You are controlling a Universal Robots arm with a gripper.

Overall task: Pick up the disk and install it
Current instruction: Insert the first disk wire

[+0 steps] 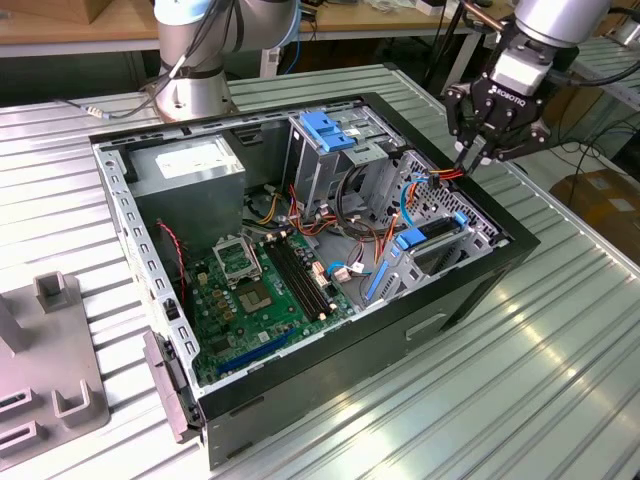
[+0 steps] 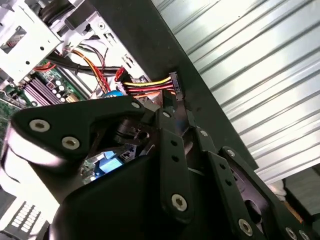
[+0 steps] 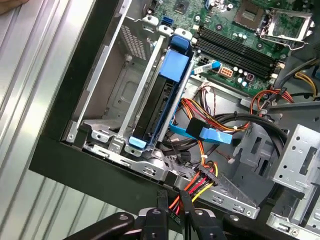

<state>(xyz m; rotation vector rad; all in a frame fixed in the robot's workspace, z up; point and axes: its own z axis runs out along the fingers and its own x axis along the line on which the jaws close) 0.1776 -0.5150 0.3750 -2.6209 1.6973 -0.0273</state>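
Observation:
The disk (image 3: 161, 107) stands on edge in the low bay at the corner of the open computer case (image 1: 470, 300), its bright blue carrier rails (image 1: 432, 238) showing along the top. My gripper (image 1: 470, 160) hangs just above the case's edge, beside that bay. It is shut on the black connector (image 2: 174, 84) of a red, yellow and black power cable (image 3: 197, 182), which runs from the fingertips (image 3: 161, 202) into the case. In the second wrist view the gripper (image 2: 176, 107) pinches the connector over the case's black rim.
A tall metal drive cage with a blue latch (image 1: 325, 128) stands behind the bay. A blue data cable (image 3: 200, 132) lies loose near the disk. The motherboard (image 1: 260, 290) and power supply (image 1: 190, 165) fill the case. A grey fixture (image 1: 50, 400) sits on the ribbed table at the exterior view's left.

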